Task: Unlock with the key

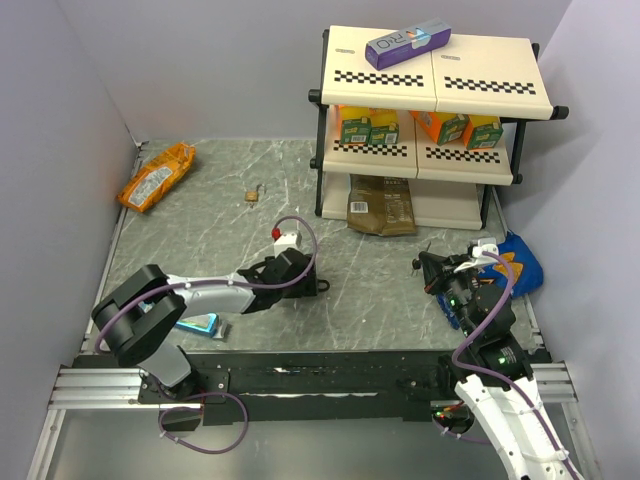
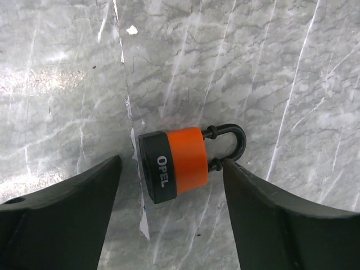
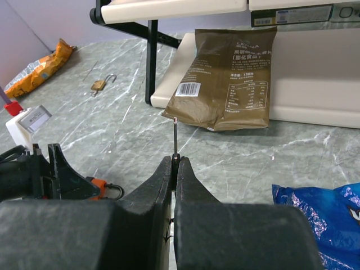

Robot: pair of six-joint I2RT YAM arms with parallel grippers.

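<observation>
The orange-red padlock (image 2: pixel 181 162) lies on its side on the marble table, with a black base marked OPEL and a black shackle (image 2: pixel 233 143) pointing right. My left gripper (image 2: pixel 171 169) is open, with the padlock lying between its fingertips. The shackle end is close to the right finger (image 2: pixel 270 214). My right gripper (image 3: pixel 175 162) is shut on the key (image 3: pixel 175 138), whose thin blade sticks straight out past the fingertips. The key's black head is hidden between the fingers. In the top view the right gripper (image 1: pixel 428 268) is well to the right of the left gripper (image 1: pixel 305 278).
A small brass padlock (image 1: pixel 253 196) lies at the back centre. An orange snack bag (image 1: pixel 155 175) is at the back left. A three-tier shelf (image 1: pixel 430 70) stands at the back right, with a brown pouch (image 1: pixel 381 205) at its foot. A blue bag (image 1: pixel 520 262) lies beside the right arm.
</observation>
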